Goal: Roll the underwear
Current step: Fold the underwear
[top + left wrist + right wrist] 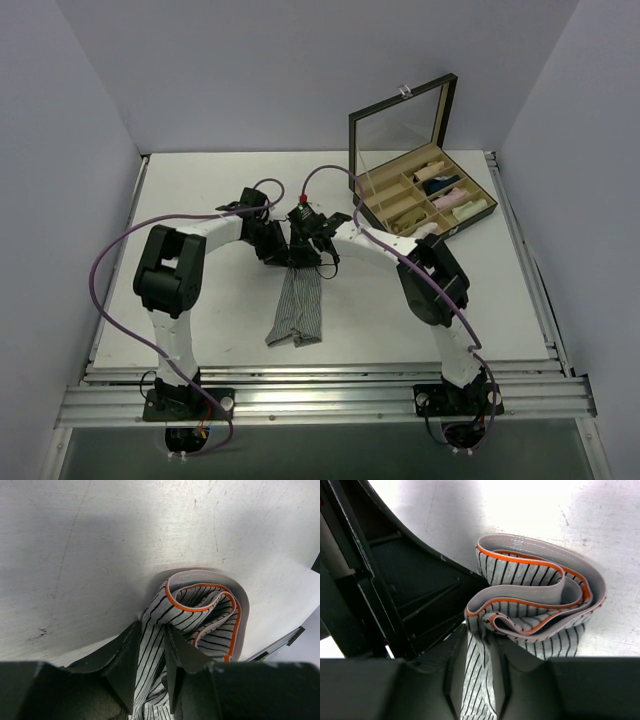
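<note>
Underwear (297,305), grey with dark pinstripes, lies near the middle of the white tabletop (190,190), stretched as a narrow strip toward the arm bases. We see both arms bent inward, meeting at its far end. The left hand (151,650) is closed on the striped cloth, pinching it between two dark fingers (125,650). The right hand (479,650) pinches the same end just beside it. Beyond the fingers, the orange-edged waistband (530,560) curls into a loose coil on the tabletop. To the right and further back, well apart, we see a box (400,120) with its glass lid raised and small rolled garments (440,190) in its compartments.
</note>
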{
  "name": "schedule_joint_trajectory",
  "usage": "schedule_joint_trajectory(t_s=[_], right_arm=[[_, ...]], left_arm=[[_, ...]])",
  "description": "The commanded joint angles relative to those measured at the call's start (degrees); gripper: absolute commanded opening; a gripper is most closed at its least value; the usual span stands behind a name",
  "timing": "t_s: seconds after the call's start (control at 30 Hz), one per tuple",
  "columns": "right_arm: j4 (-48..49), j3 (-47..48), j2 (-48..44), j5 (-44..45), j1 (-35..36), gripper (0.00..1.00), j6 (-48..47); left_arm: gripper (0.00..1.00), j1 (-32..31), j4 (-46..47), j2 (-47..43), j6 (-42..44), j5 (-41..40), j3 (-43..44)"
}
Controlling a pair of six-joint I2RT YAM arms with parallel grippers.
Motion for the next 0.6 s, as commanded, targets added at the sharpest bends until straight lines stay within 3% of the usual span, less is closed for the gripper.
schedule_joint_trajectory(t_s=[0.0, 0.1, 0.4, 0.57], right_arm=[[2.00, 1.28, -0.16, -1.09, 0.05, 0.22, 0.58], [1.83, 1.10, -1.66, -1.18, -0.74, 0.29, 0.05], [-0.37, 1.54, -5.17, -1.53, -2.58, 0.30, -0.92], [-1.42, 0.83, -6.06, -2.05, -2.76, 0.32, -1.35]], left_arm=[[0.36, 0.69, -2.34, -1.46, 0.90, -3.33, -1.17], [0.39, 2.45, -4.11, -5.93, 0.99, -4.13, -2.92], [0.41, 5.97, -10.43, -17.62, 4.85, -3.78, -5.12], [0.41, 5.62, -10.53, -28.87, 3.64, 0.61, -13.90]])
